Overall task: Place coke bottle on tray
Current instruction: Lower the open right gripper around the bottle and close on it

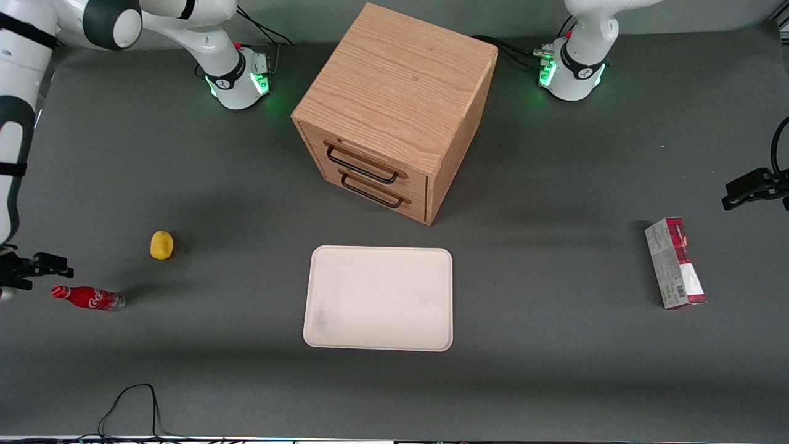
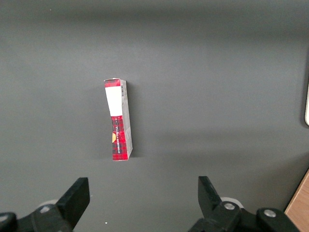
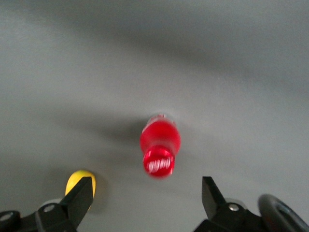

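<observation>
Gripper (image 3: 142,200): fingers spread wide, holding nothing, poised above the table.
Coke bottle (image 3: 159,145): stood upright on the table beneath the gripper, roughly between its fingers, cap uppermost; untouched.
Tray (image 1: 378,298): well apart from the gripper, toward the table's middle.
Handling: probably light, rigid and smooth, so liable to slip or topple.
Hold: across the body below the cap.

Coke bottle (image 1: 88,298) beside end effector (image 1: 31,271)

Red coke bottle (image 1: 88,298) on table, cream tray (image 1: 379,298) apart
</observation>
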Robot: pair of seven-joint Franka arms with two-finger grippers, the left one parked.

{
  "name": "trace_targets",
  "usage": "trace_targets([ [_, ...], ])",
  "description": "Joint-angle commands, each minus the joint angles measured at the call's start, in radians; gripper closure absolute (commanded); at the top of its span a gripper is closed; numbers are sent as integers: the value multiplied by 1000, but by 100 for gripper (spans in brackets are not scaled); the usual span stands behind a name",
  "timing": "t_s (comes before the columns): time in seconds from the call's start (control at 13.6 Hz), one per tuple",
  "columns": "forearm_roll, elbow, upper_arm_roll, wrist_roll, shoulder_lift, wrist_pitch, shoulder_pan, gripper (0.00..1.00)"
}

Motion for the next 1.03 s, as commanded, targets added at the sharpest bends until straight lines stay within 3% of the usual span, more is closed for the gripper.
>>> trace_targets([
  [0.0, 86, 123, -22, -30, 114, -9, -15, 0],
  [0.22, 132, 150, -22, -22, 151, -9, -17, 0],
  [0.96, 122, 75, -51, -27, 135, -23, -5, 5],
])
